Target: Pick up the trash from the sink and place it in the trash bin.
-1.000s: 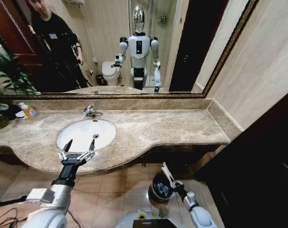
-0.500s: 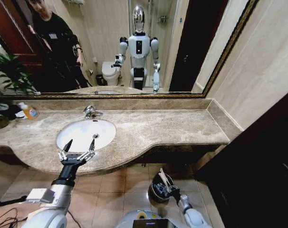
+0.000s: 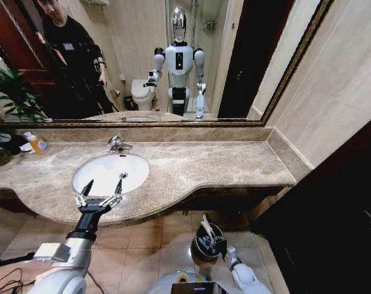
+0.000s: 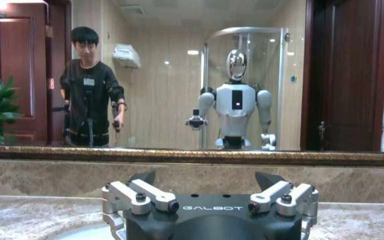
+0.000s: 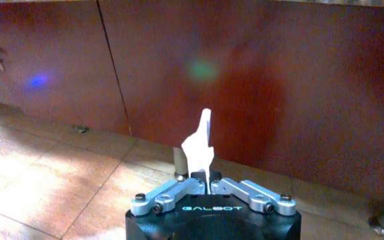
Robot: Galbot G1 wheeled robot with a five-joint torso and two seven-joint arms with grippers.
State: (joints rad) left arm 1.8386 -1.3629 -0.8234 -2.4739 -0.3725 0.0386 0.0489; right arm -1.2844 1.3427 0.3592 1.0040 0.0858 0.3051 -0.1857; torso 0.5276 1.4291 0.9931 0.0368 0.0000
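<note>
The white oval sink point(image 3: 106, 168) lies in the marble counter, its chrome faucet point(image 3: 117, 144) behind it. My left gripper point(image 3: 103, 185) hovers open over the sink's front rim, nothing between its fingers; the left wrist view has it point(image 4: 205, 179) facing the mirror. Down at floor level my right gripper point(image 3: 211, 237) is shut on a piece of trash, a flat white paper packet point(image 3: 206, 225), which stands upright just over the dark round trash bin point(image 3: 196, 246). In the right wrist view the packet point(image 5: 202, 142) sticks up from the shut gripper point(image 5: 207, 184).
An orange bottle point(image 3: 37, 144) with a white cap and a potted plant point(image 3: 11, 98) stand at the counter's far left. Brown cabinet fronts point(image 5: 245, 90) run under the counter above the tiled floor point(image 3: 142, 245). A dark wall point(image 3: 332, 214) closes the right side. A person is reflected in the mirror.
My right gripper has carried the packet left and a little lower, from beside the bin to over its opening. The left arm has not moved.
</note>
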